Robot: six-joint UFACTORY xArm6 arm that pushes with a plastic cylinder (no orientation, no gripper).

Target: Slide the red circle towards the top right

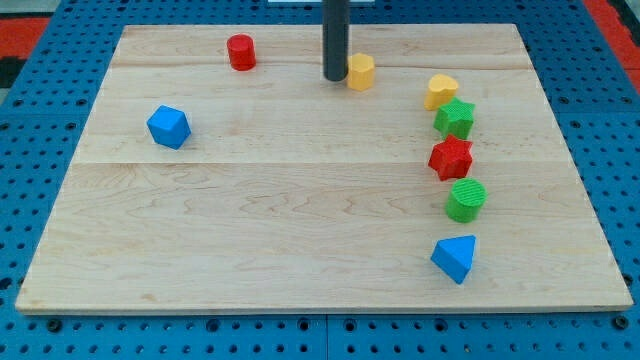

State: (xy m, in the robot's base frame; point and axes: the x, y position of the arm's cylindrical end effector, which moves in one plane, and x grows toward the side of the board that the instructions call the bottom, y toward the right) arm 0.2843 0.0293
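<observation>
Nearest the view's bottom, at the right, a blue triangle (455,258) lies on the wooden counter (300,230). Above it runs a column of blocks: a green cylinder (466,200), then a red star (451,157) touching a green star (455,119), with a yellow heart (440,91) just above that. Well apart at the view's left sits a blue cube-like block (168,126), whose exact shape is hard to make out. Farther up, my tip (334,77) rests on the counter just left of a yellow hexagon (361,72), touching or nearly so; the rod is cut off by the view's top edge. There is no hand on this arm, only the rod, so nothing is gripped. The red circle (241,52) stands upright near the view's top, left of my tip and apart from it; being round, it shows no long axis or heading.
</observation>
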